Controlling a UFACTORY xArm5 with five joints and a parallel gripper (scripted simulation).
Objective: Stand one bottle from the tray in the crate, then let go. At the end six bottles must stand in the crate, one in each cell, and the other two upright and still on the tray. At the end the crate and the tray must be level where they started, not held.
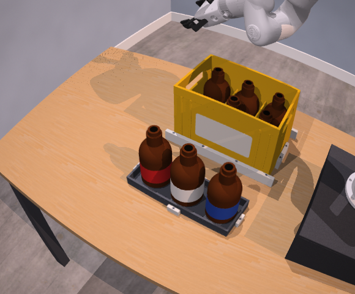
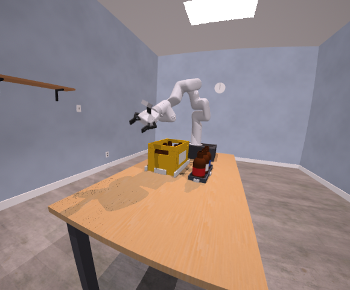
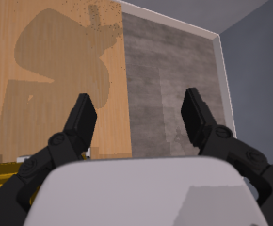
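Note:
A yellow crate (image 1: 187, 114) (image 2: 166, 157) stands on the wooden table (image 1: 76, 142) and holds several brown bottles. Its near left cell looks empty. In front of it, a dark grey tray (image 1: 199, 218) (image 2: 200, 180) carries three upright brown bottles: one with a red label (image 1: 155, 158) (image 2: 198, 167), one with a white label (image 1: 187, 175) and one with a blue label (image 1: 223, 194). My gripper (image 1: 198, 12) (image 2: 141, 122) (image 3: 137, 102) is open and empty. It hangs high in the air beyond the crate's far left side, far from the tray.
Grey rails (image 1: 218, 156) frame the crate's base. The arm's black pedestal (image 1: 329, 205) sits on the table's right end. In the wrist view, the table edge and the floor (image 3: 174, 94) show between the fingers.

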